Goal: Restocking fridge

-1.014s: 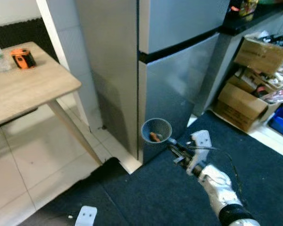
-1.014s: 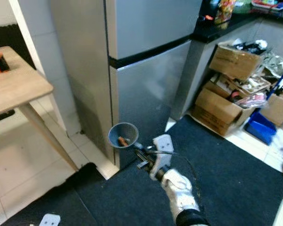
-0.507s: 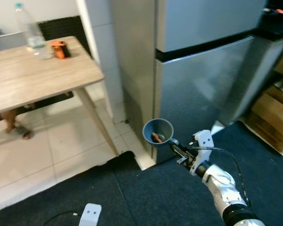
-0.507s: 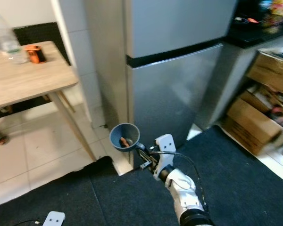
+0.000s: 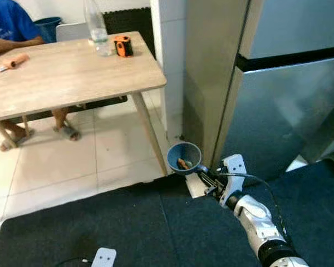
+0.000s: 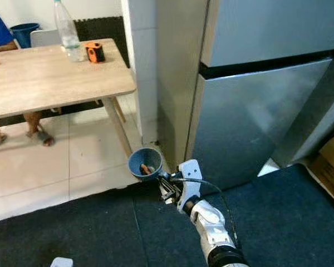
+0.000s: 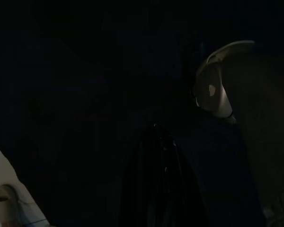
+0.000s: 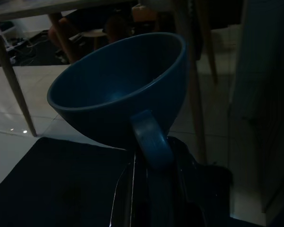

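Robot's view has swung left w/ right gripper (image 5: 203,175) clamped on blue cup (image 5: 183,158) by its handle, near closed fridge (image 5: 278,89); door unopened, restocking barely begun.

The table (image 5: 72,75) stands left of the fridge (image 5: 278,83), a bottle (image 5: 94,28) on it.

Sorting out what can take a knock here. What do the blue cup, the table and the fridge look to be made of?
Blue cup: probably plastic, with a smooth, even, dull colour and a thick moulded handle. Table: pale wood or a wood-look laminate, matt, with visible grain lines. Fridge: metal or metal-look panels, brushed silver with soft reflections.
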### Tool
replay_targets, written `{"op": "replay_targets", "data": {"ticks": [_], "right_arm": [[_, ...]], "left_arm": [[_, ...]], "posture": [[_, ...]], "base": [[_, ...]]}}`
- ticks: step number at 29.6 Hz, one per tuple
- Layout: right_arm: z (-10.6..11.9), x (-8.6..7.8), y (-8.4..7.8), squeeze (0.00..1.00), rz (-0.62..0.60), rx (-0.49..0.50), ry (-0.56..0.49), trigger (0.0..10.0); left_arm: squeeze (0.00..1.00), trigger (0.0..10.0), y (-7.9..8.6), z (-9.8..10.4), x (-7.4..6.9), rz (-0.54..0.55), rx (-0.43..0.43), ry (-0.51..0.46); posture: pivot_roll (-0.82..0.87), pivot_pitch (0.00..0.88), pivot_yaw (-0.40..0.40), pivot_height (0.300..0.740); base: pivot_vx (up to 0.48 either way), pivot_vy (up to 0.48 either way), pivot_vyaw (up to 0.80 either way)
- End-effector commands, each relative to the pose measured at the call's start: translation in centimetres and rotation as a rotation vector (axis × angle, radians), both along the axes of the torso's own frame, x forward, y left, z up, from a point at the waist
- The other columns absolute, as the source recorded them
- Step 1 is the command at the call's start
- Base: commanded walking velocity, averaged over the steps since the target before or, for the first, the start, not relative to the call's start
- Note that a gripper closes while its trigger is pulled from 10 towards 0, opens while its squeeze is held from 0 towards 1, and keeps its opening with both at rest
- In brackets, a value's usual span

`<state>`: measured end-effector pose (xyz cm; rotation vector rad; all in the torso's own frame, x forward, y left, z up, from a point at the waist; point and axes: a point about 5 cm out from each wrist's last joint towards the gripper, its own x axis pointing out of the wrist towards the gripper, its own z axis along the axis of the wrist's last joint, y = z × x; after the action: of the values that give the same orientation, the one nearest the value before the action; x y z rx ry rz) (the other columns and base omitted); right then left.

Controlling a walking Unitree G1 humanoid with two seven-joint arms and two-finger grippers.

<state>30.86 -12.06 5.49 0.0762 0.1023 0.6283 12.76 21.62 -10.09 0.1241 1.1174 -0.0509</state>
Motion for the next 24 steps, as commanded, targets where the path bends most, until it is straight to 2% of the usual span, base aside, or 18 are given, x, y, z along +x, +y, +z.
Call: {"op": "replay_targets", "data": {"ticks": [1, 24], "right_arm": [[-0.16, -0.45, 0.3, 0.0, 0.028, 0.014, -0.004, 10.0], [0.31, -0.63, 1.29, 0.0, 0.088, 0.058, -0.031, 10.0]], "left_arm": [[0.0, 10.0, -0.58, -0.32, -0.67, -0.017, -0.022, 0.028], [0.0, 10.0, -0.83, -0.34, -0.62, -0.031, -0.03, 0.027]], "posture": [[-0.04, 0.065, -0.011, 0.74], [-0.04, 0.061, -0.013, 0.74]], "base": [[0.0, 0.0, 0.0], [0.285, 0.0, 0.0]]}}
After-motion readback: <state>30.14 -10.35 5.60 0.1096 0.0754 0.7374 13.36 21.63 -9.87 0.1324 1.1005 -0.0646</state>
